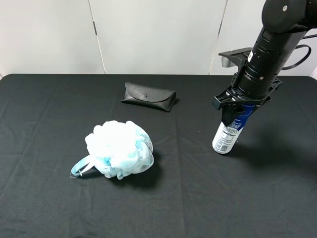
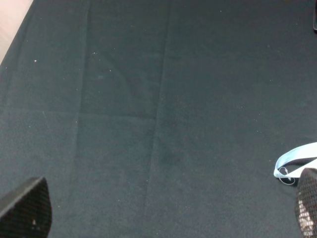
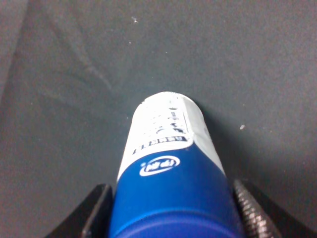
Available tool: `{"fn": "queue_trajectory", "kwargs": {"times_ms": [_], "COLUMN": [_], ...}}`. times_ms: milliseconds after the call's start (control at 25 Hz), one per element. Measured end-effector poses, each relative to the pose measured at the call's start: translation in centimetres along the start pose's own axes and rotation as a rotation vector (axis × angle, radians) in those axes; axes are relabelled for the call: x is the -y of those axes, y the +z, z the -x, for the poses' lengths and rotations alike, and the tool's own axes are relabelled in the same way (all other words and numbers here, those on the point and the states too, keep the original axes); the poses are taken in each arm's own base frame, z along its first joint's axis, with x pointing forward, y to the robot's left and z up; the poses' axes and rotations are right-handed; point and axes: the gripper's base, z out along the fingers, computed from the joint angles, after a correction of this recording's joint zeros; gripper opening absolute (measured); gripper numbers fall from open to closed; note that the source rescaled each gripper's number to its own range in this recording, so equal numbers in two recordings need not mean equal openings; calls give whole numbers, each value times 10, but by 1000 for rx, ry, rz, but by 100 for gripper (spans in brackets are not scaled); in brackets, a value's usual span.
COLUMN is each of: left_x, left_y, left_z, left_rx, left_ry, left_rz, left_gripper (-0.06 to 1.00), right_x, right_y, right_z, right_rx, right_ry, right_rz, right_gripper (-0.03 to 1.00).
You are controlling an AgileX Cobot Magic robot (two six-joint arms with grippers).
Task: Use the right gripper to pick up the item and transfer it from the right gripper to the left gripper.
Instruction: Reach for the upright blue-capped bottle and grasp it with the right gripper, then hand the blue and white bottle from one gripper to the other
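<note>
Right end effector [image 1: 241,105] is clamped on the spray can [image 1: 227,135], on the right side of the table [image 1: 44,198], about mid-depth. The grip sits on the blue upper part of the can, one finger on each side. The cap end is hidden up inside the claw. Can is tilted: top leans right, white base points down-left toward the table. Base is at or just off the cloth, can't tell which from either view. In the right wrist view the blue band fills the gap between the fingers [image 3: 247,210], and the white printed end points at the table with its shadow just beside it.

Left end effector [image 2: 166,210] is outside the exterior view. Its wrist view shows both fingertips wide apart, with only black cloth between them. The pale blue loop [image 2: 292,161] of the bath sponge [image 1: 119,148] lies just beside one fingertip.

Sponge sits left of centre on the nearer part of the table, well apart from the can. Glasses case [image 1: 148,96] lies flat and closed on the far side, near the middle.
</note>
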Motion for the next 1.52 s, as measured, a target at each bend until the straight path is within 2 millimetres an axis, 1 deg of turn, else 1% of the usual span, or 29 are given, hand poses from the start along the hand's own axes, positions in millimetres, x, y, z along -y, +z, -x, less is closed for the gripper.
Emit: {"fn": "queue_trajectory", "kwargs": {"times_ms": [520, 640, 880, 1080, 1240, 1520], "left_x": [0, 0, 0, 0, 0, 0], "left_y": [0, 0, 0, 0, 0, 0], "left_z": [0, 0, 0, 0, 0, 0], "left_rx": [0, 0, 0, 0, 0, 0], "left_ry": [0, 0, 0, 0, 0, 0], "left_rz": [0, 0, 0, 0, 0, 1], "left_gripper": [96, 96, 96, 96, 96, 96], "right_x": [0, -1, -3, -4, -7, -17], "right_y": [-2, -13, -50, -69, -72, -74], "right_z": [1, 6, 17, 22, 23, 24], "right_rx": [-3, -10, 43, 65, 78, 84], "right_ry": [-1, -4, -12, -15, -3, 24], "right_rz": [1, 2, 3, 5, 33, 150], "right_gripper": [0, 0, 0, 0, 0, 0]}}
